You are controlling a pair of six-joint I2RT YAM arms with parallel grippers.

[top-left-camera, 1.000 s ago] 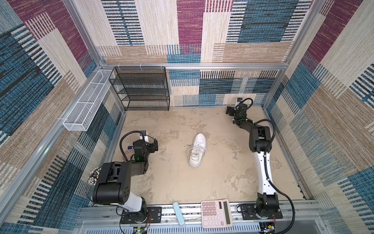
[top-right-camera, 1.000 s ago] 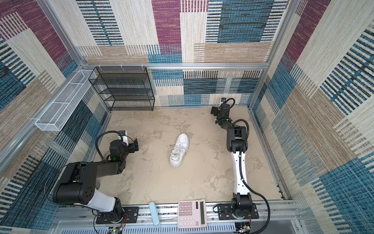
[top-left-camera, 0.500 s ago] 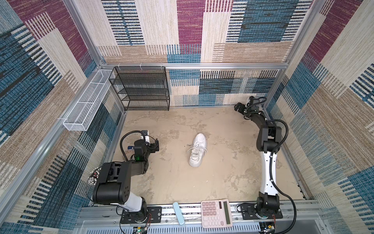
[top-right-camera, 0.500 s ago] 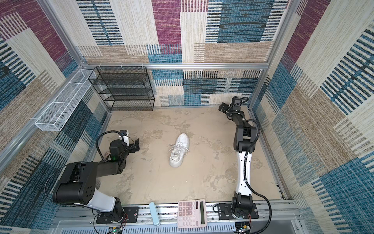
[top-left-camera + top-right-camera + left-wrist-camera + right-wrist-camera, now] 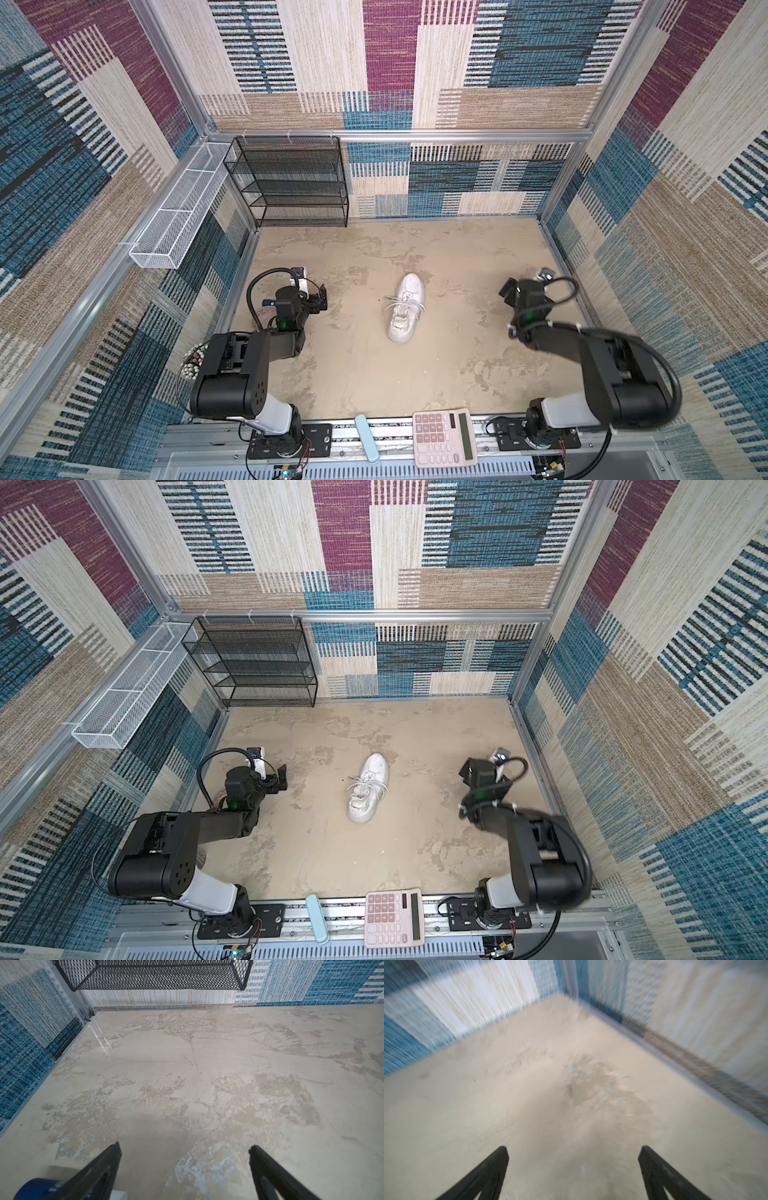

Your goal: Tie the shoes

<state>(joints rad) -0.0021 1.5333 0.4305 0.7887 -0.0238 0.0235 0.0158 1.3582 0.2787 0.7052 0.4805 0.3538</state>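
Shoe [image 5: 405,308] lay alone near the middle of the floor [image 5: 353,374], toe toward the back wall, white laces [image 5: 417,306] spread out to both sides. Whether they were knotted could not be told. The floor was beige and blotchy, closed in by walls [image 5: 457,62] of patchwork carpet in blue, maroon, cream and tan.

Only the top views showed the shoe. Neither wrist view did. The left gripper [image 5: 318,297] hung low to its left, well apart, and the right gripper [image 5: 507,289] to its right, also well apart. In the left wrist view the left gripper's fingers [image 5: 99,1169] stood wide apart over bare floor, holding nothing, with a blue roll [image 5: 35,1189] beside one. The right wrist view was blurred, yet its fingers [image 5: 656,1172] were likewise spread and empty, facing a corner.

Counted: one shoe, two arms, one black mesh rack [image 5: 291,183] at the back, one white wire basket [image 5: 174,224] on the left wall, one pink calculator [image 5: 444,436] and one pale blue case [image 5: 366,436] on the front rail.
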